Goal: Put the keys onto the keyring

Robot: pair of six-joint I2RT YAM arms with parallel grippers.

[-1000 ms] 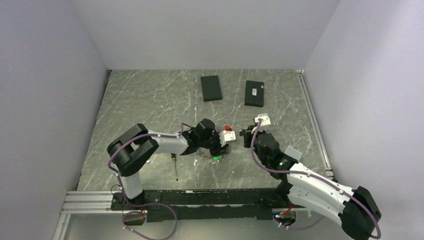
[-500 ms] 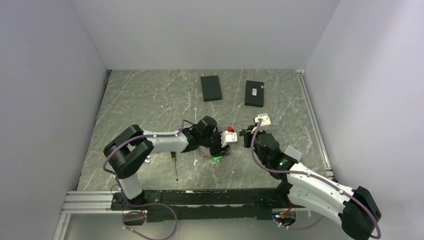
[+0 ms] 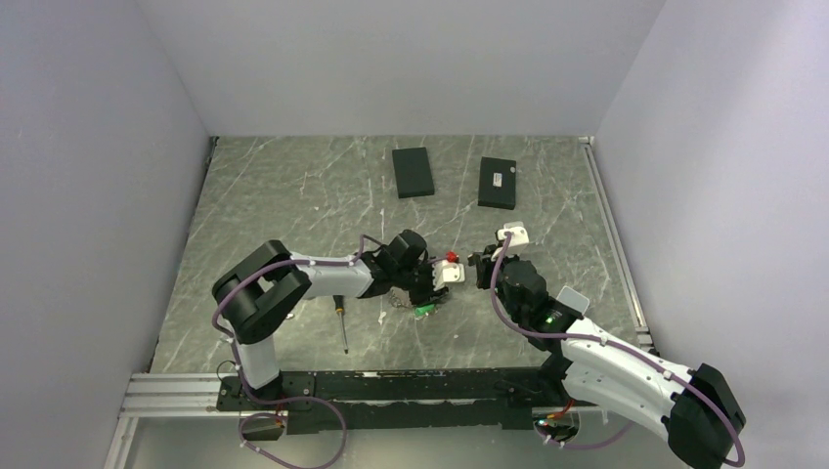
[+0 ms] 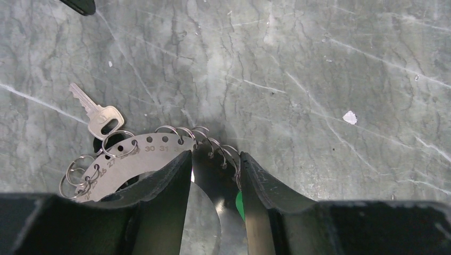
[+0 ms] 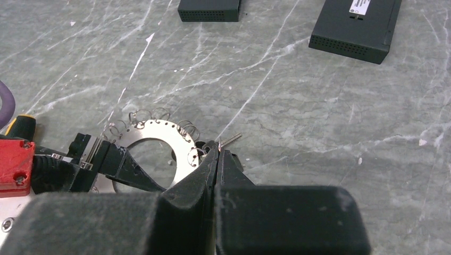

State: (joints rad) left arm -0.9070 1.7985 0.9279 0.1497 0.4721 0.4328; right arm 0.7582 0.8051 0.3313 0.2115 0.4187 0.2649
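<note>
The keyring (image 4: 139,155) is a flat grey ring with numbered holes and several small wire loops along its rim. My left gripper (image 4: 215,156) is open around the band, one finger on each side, and a green tag (image 4: 239,205) shows between the fingers. In the right wrist view the keyring (image 5: 159,130) lies on the table just left of my right gripper (image 5: 217,151). That gripper is shut on a small key whose silver blade (image 5: 232,139) pokes out past the tips. A silver key (image 4: 99,115) lies by the ring's edge. From above, both grippers (image 3: 430,291) (image 3: 477,269) meet mid-table.
Two black boxes (image 3: 413,172) (image 3: 498,183) lie at the back of the grey marble table. A black-and-yellow screwdriver (image 3: 341,327) lies left of the keyring, near my left forearm. Grey walls close in the left, back and right sides.
The left arm's elbow swung a little left and came back. Both grippers and the keyring stay almost where they were.
</note>
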